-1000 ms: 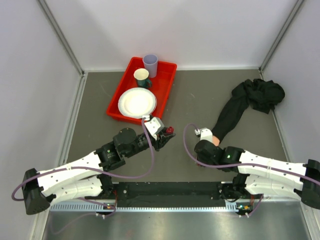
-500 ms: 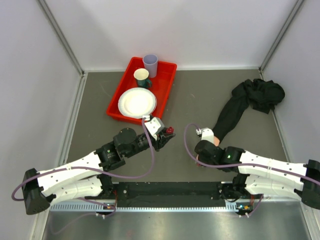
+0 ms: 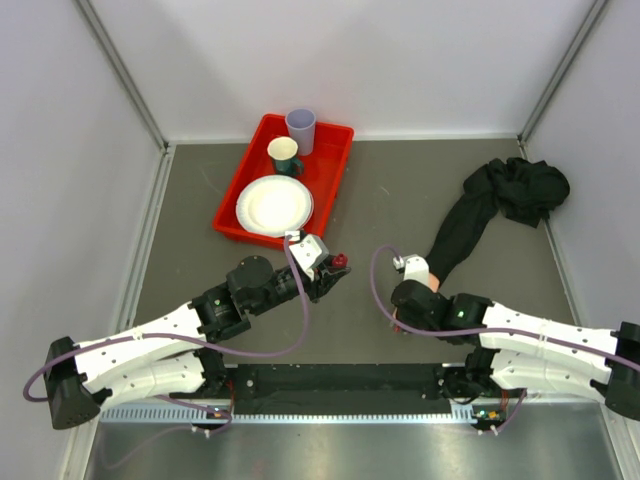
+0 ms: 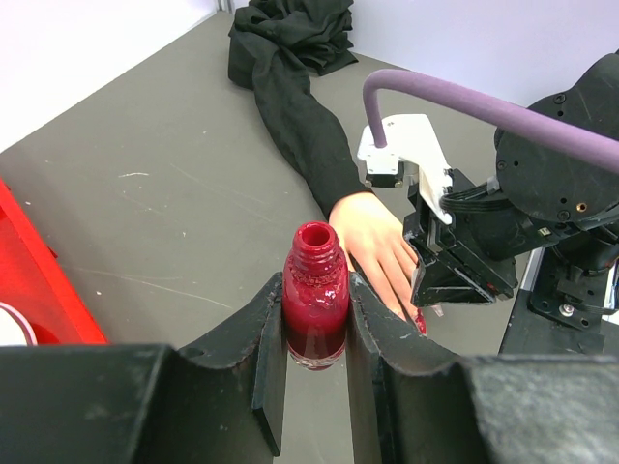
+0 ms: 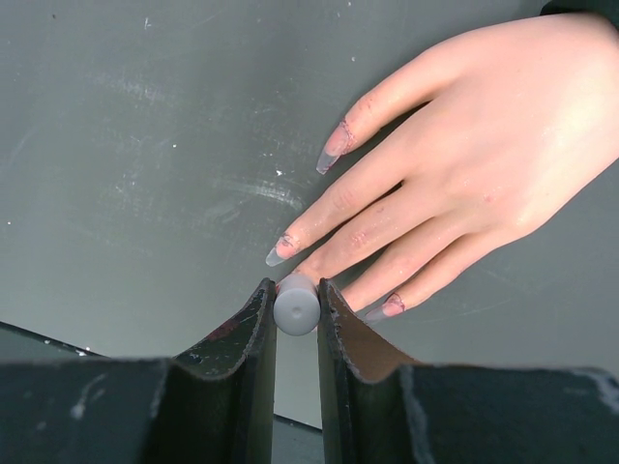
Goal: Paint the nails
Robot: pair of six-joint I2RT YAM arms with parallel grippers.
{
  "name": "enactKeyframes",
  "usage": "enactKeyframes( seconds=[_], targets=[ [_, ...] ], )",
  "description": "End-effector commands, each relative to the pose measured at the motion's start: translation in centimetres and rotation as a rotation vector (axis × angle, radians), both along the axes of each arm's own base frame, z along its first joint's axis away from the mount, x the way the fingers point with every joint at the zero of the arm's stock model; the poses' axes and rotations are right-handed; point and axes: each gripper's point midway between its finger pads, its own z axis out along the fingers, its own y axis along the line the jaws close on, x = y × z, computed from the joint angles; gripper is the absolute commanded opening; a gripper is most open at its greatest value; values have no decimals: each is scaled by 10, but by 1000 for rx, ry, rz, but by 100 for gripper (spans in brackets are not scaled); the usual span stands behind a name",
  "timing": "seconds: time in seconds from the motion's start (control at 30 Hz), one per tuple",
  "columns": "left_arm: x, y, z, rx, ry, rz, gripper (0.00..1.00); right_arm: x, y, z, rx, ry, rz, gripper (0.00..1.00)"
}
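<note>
Right end effector (image 5: 296,288) is clamped on a grey brush handle (image 5: 296,309) over the fingers of the mannequin hand (image 5: 484,164), whose nails (image 5: 334,147) lie low on the desk (image 3: 380,200). It has edged slightly rightward since a second ago. Left end effector (image 4: 315,282) stays clamped on an open red polish bottle (image 4: 314,324). A black sleeve (image 4: 300,116) trails away from the hand, and a red tray (image 3: 345,150) holds a plate (image 3: 274,205) and two cups (image 3: 301,128).

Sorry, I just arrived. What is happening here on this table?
The left gripper holds an open bottle of red polish upright above the table. The right gripper is shut on a small grey cap, probably the brush handle, directly above the fingers of the mannequin hand lying palm down. Most nails look pale; the brush itself is hidden, so contact cannot be judged.
</note>
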Motion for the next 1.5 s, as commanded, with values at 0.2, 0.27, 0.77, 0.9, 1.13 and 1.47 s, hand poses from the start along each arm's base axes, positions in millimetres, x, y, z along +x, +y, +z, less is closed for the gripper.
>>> enactKeyframes(
  seconds=[0.2, 0.27, 0.77, 0.9, 1.13, 1.47],
  targets=[
    [-2, -1, 36, -77, -59, -14, 0, 4, 6, 7, 32, -35, 8, 0],
    [-3, -2, 36, -77, -59, -16, 0, 4, 7, 7, 30, -37, 8, 0],
    [-2, -1, 36, -76, -60, -14, 0, 5, 4, 9, 31, -47, -4, 0],
    [-2, -1, 36, -78, -60, -14, 0, 5, 3, 9, 30, -47, -6, 0],
    [-2, -2, 36, -77, -59, -14, 0, 4, 4, 8, 29, -42, -2, 0],
    [-1, -3, 37, -80, -61, -14, 0, 6, 3, 9, 25, -48, -9, 0]
  ],
)
